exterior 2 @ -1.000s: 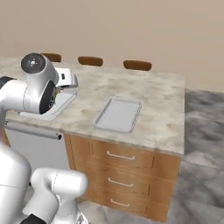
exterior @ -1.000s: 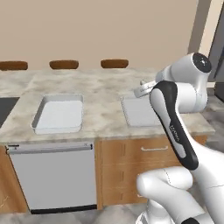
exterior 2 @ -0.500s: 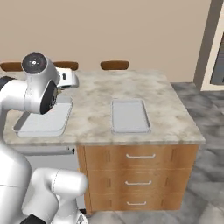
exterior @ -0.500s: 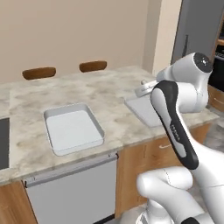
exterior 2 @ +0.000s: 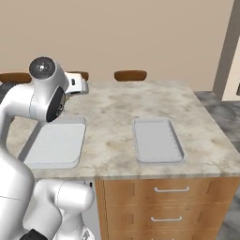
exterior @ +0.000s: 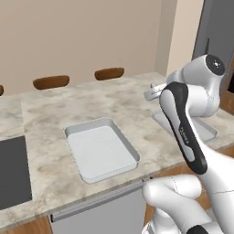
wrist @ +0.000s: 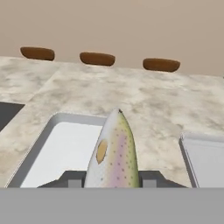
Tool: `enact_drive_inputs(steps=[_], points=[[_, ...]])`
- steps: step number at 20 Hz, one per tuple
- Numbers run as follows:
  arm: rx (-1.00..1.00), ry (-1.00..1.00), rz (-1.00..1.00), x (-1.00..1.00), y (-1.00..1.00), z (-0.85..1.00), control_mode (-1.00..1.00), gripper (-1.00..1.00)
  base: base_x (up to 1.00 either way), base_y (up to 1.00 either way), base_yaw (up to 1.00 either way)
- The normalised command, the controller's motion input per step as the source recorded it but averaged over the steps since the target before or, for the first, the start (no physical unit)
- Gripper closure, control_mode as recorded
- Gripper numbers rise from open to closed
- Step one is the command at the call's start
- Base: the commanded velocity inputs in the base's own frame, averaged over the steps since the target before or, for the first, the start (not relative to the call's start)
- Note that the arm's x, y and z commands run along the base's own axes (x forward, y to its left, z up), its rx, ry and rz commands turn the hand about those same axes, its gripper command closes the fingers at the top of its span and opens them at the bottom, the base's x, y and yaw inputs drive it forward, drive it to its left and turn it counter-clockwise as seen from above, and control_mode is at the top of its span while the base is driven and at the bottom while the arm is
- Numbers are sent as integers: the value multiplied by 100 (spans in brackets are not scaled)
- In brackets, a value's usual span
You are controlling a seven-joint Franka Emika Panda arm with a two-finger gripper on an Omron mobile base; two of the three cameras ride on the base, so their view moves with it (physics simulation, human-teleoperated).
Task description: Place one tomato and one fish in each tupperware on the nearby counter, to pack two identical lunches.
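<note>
My gripper (wrist: pixel 113 179) is shut on a speckled fish (wrist: pixel 113 153) with a pinkish flank, which sticks out forward between the dark fingertips (wrist: pixel 74 178). It hangs above the counter (exterior: pixel 55 109), over the near edge of the left tupperware (wrist: pixel 65 148), a shallow grey tray that holds nothing. The second tupperware (wrist: pixel 205 162) lies to the right, also bare. Both trays show from the base: the left tupperware (exterior: pixel 101 148) (exterior 2: pixel 56 145) and the right tupperware (exterior 2: pixel 157 140), which my arm partly covers in the left base view. No tomato is in view.
Three brown stool tops (wrist: pixel 97 58) stand behind the counter's far edge. A dark cooktop (exterior: pixel 11 171) lies at the counter's left. Wooden drawers (exterior 2: pixel 171 206) and a grey panel (exterior: pixel 100 215) face me below the top. A tall dark cabinet (exterior: pixel 219 36) rises at the right.
Both base views have swung with the base, so the counter and trays sit differently in them and look nearer. The arm keeps the same pose against the base.
</note>
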Motion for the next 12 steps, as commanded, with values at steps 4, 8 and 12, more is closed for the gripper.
enact_drive_inputs(steps=[4,8,12], points=[[0,0,0,0,0,0,100,100,35,46,0],[0,0,-7,0,36,-26,-100,100,1,13,0],[0,1,-9,0,54,-53,-100,100,0,0,0]])
